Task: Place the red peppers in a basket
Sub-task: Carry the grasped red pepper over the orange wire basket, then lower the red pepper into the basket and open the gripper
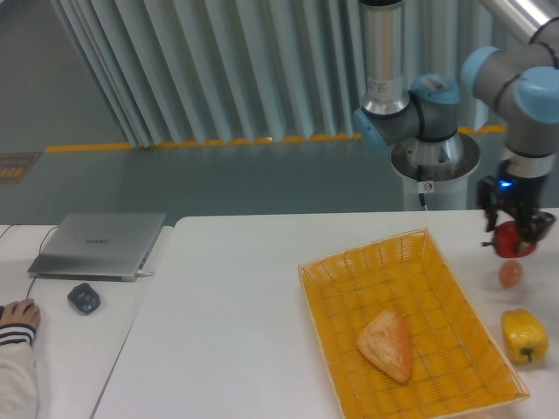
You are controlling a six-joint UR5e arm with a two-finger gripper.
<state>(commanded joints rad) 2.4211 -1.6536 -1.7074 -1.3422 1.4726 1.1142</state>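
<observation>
At the right edge of the view my gripper (514, 237) hangs above the table, shut on the red pepper (511, 242), a small glossy red ball between the dark fingers. It hovers right of the far right corner of the yellow-orange woven basket (349, 271) and directly above a small orange-pink egg-like ball (510, 275). The basket lies on the white table and holds a triangular piece of bread (387, 345).
A yellow bell pepper (523, 335) lies on the table right of the basket. On the left table stand a closed laptop (99, 243) and a dark mouse (84, 298); a person's hand (17, 314) rests at the left edge. The arm's base (434, 161) stands behind the table.
</observation>
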